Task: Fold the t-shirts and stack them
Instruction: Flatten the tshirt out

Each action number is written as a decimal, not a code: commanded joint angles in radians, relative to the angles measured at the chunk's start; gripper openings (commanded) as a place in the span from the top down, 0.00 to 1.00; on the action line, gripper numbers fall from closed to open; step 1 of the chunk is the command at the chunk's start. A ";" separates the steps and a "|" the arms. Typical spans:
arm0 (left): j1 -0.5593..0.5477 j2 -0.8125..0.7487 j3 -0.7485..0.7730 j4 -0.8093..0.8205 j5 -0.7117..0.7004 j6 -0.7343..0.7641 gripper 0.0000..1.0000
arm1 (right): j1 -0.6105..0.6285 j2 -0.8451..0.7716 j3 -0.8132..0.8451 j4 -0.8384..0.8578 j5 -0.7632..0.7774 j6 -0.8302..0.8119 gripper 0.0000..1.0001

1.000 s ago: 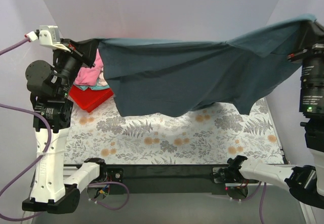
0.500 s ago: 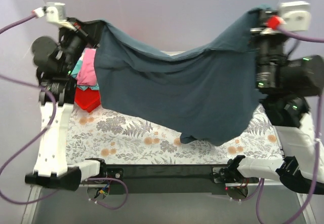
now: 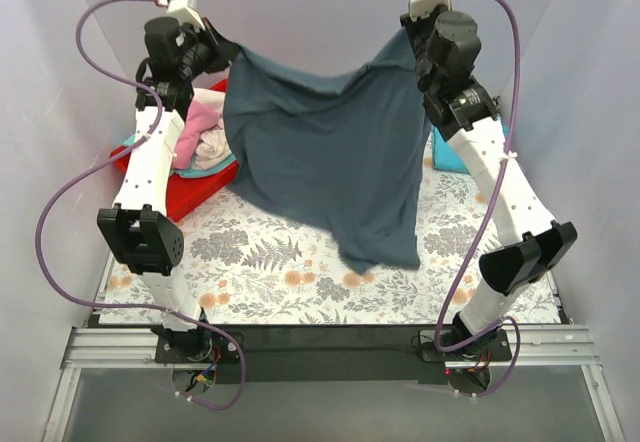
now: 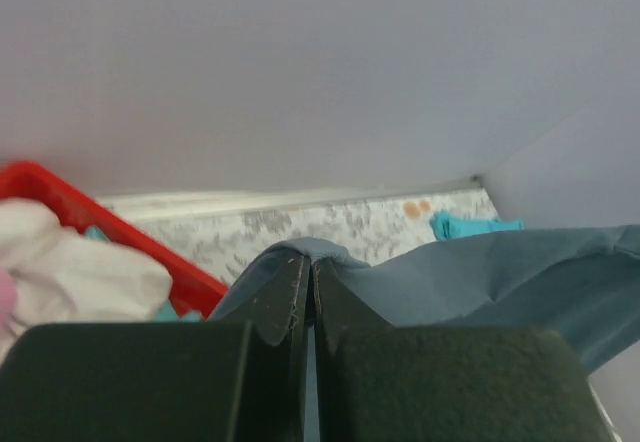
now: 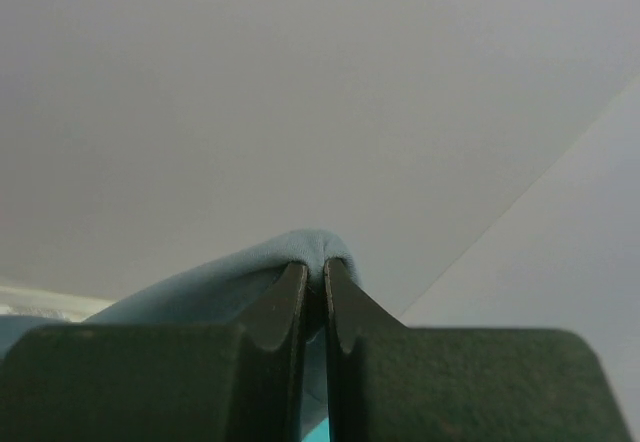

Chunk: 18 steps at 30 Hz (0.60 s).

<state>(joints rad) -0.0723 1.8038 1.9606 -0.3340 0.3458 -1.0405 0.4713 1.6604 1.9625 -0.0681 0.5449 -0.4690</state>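
**Arms Drawn Inward, Shirt Hangs Narrower**

Both arms are lower and closer together than half a second ago. The slate grey-blue t-shirt (image 3: 330,162) now hangs narrow at centre frame, hem low over the table cover (image 3: 300,272). It appears ready to be laid flat.

The left gripper (image 4: 308,262) and right gripper (image 5: 312,267) each pinch one upper corner.

Count:
- One shirt aloft.
- One red tray (image 3: 190,194), upper left, holding a pink shirt (image 3: 195,127), a cream-white shirt (image 3: 215,145) and a teal edge.
- One turquoise shirt (image 3: 450,154), right.

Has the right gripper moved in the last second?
Yes. The right gripper, shut on the large slate grey-blue cloth t-shirt, has swung inward, away from the right wall toward the centre of the view.
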 commanded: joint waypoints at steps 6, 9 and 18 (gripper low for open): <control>0.071 -0.064 0.287 0.114 0.033 0.030 1.00 | 0.003 -0.033 0.403 0.116 -0.097 -0.031 0.99; 0.071 -0.107 0.230 0.173 0.067 0.043 1.00 | 0.003 -0.166 0.229 0.166 -0.105 -0.010 0.99; 0.071 -0.426 -0.464 0.312 0.107 0.014 1.00 | 0.003 -0.637 -0.561 0.121 0.001 0.206 0.99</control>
<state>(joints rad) -0.0032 1.4677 1.7027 -0.0586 0.4358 -1.0119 0.4740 1.0698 1.5829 0.0952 0.4770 -0.3901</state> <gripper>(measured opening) 0.015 0.017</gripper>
